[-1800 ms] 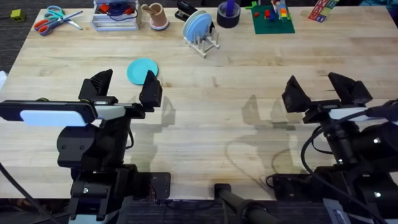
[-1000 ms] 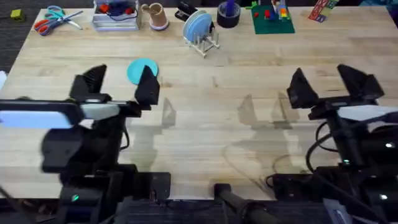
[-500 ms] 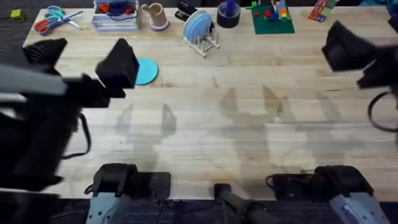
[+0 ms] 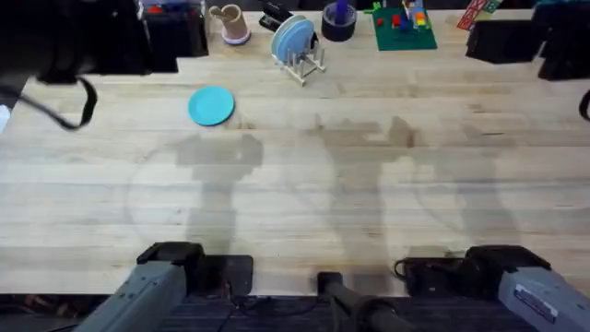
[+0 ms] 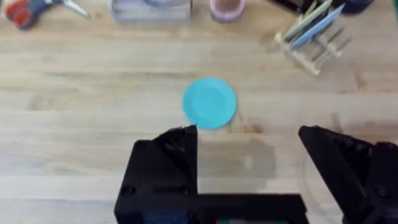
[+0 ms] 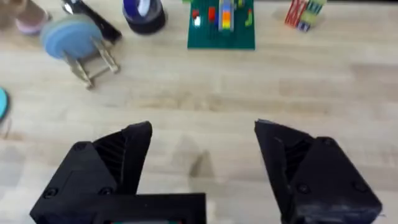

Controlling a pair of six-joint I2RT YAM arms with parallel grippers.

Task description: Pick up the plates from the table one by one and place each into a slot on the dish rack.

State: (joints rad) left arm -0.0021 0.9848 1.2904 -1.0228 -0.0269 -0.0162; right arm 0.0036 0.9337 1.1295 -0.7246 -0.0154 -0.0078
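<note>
Overhead: the teal plate [image 4: 211, 105] lies flat on the worktop [image 4: 350, 194], at eight o'clock from the dish rack [image 4: 301, 59]. Left wrist: left hand [image 5: 249, 177] gapes wide; the plate looks thin, stiff, slick—grip its rim. Right wrist: right hand [image 6: 202, 177] wide.

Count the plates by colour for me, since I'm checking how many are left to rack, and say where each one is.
Teal plate: 1, lying flat on the table.
Light blue plates: 2, standing on edge in the dish rack.
Total: 3 plates, so 1 left to rack.
</note>
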